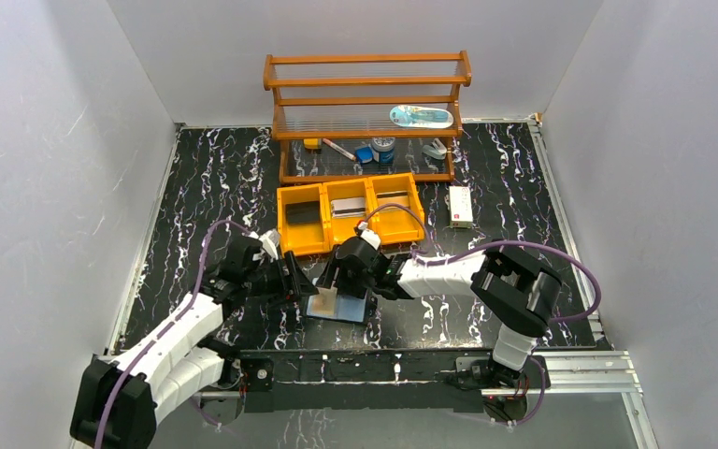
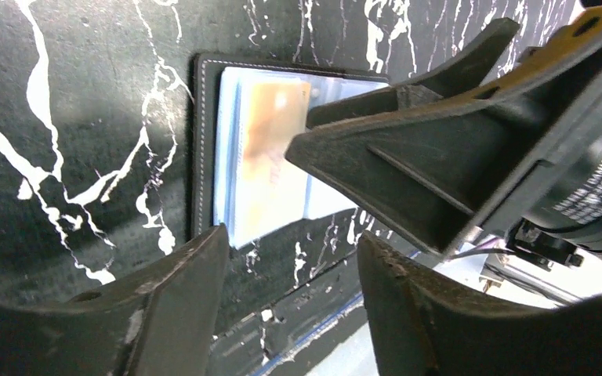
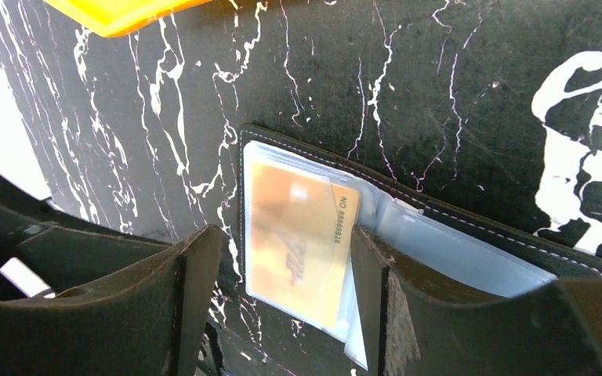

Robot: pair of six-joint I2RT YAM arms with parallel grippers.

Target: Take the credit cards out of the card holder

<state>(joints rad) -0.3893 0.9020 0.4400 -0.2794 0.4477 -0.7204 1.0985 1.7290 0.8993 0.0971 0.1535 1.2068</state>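
The left gripper (image 2: 290,243) is nearest, its jaws apart and empty at the card holder's (image 2: 204,157) edge. The right gripper (image 3: 282,235), jaws wide and gripping nothing, straddles the tan credit card (image 3: 294,227).

Behind stands a wooden shelf (image 1: 365,84). In front of it, the yellow bin (image 1: 301,246) holds a dark flat item on the left and pale ones in the other compartments.

The holder lies open between the grippers, its long axis left to right, with the card in its left panel.

Open card holder (image 3: 455,251) lies flat, tan card (image 3: 298,243) inside.
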